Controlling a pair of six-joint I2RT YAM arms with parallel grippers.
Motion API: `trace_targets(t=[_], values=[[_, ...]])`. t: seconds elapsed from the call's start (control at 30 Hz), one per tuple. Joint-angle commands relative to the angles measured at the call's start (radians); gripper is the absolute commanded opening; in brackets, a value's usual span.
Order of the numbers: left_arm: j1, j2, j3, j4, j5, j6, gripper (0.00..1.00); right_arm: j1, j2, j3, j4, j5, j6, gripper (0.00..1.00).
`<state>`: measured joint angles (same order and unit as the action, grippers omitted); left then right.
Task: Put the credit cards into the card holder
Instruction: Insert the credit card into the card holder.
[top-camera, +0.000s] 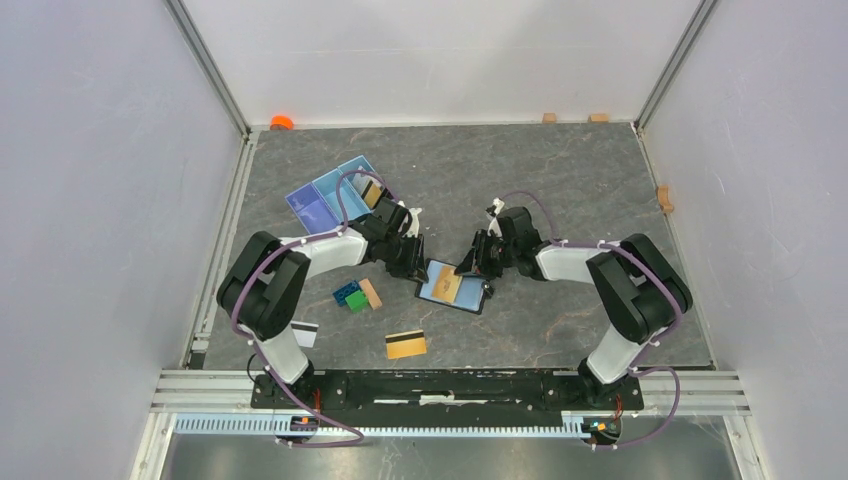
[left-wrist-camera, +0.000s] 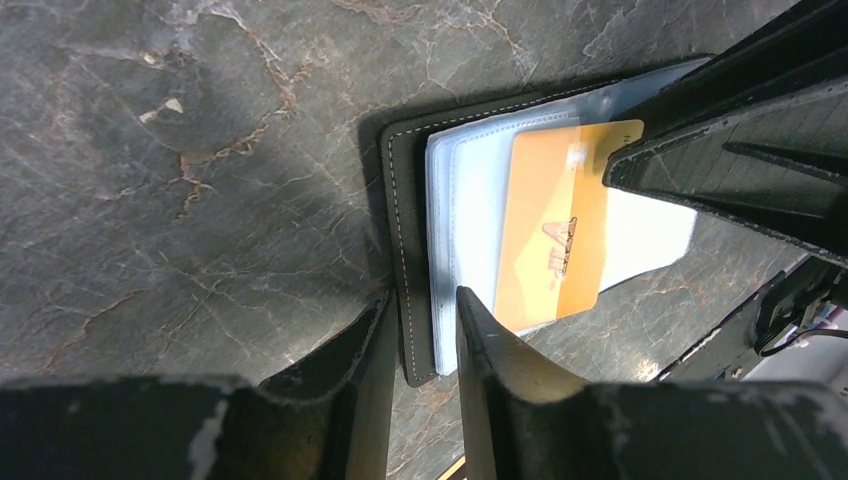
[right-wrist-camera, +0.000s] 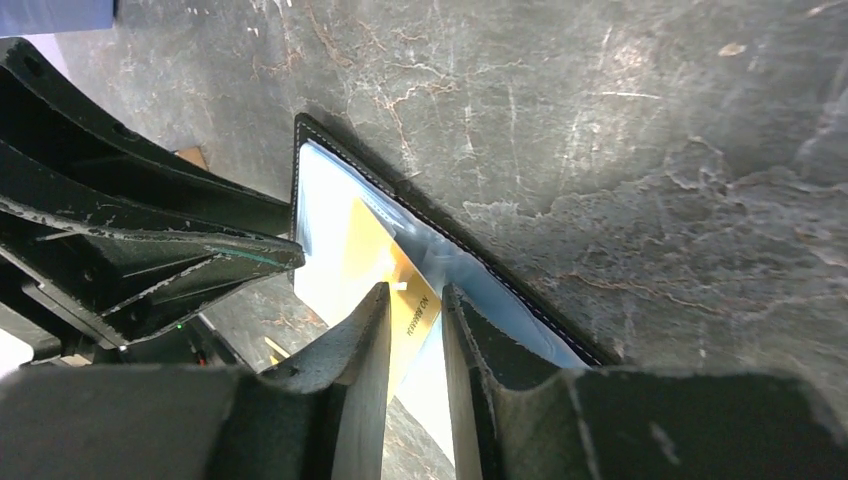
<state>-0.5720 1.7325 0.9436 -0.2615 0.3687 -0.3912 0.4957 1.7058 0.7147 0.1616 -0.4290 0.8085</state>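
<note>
1. Step in hand: seating an orange card (left-wrist-camera: 555, 230) in the open card holder (left-wrist-camera: 395, 200), which lies mid-surface, nearer the near edge; the card is partly tucked under a clear sleeve.
2. Next, probably: slide it further under the sleeve; a gold card (top-camera: 406, 344) waits by the near edge.
3. Both arms reach inward, low; left gripper (left-wrist-camera: 422, 320) is narrow astride the holder's stitched rim, and I cannot tell if it is clamped; right gripper (right-wrist-camera: 415, 310) is slightly parted over the card's end, gripping nothing.

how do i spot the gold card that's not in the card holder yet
Start at the black rail along the near edge of the grey table. Just beyond it, slightly left of middle, a gold card with a dark stripe lies alone. The other gold card sits inside the open black card holder, and the white card lies farther left.
</note>
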Motion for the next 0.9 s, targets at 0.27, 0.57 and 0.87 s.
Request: trace_targets(t=[0.27,0.57,0.87], values=[[-0.009,-0.087,0.027,-0.012,0.003,-0.003,0.39,-0.027,-0.118,0.113,-0.285,0.199,-0.172,0.38],[-0.009,-0.099,0.024,0.001,-0.002,-0.011,0.55,0.023,-0.306,-0.001,-0.262,0.181,-0.105,0.40],[-0.009,-0.070,0.013,0.031,-0.005,-0.022,0.52,0.141,-0.299,-0.087,-0.127,0.190,0.011,0.38]])
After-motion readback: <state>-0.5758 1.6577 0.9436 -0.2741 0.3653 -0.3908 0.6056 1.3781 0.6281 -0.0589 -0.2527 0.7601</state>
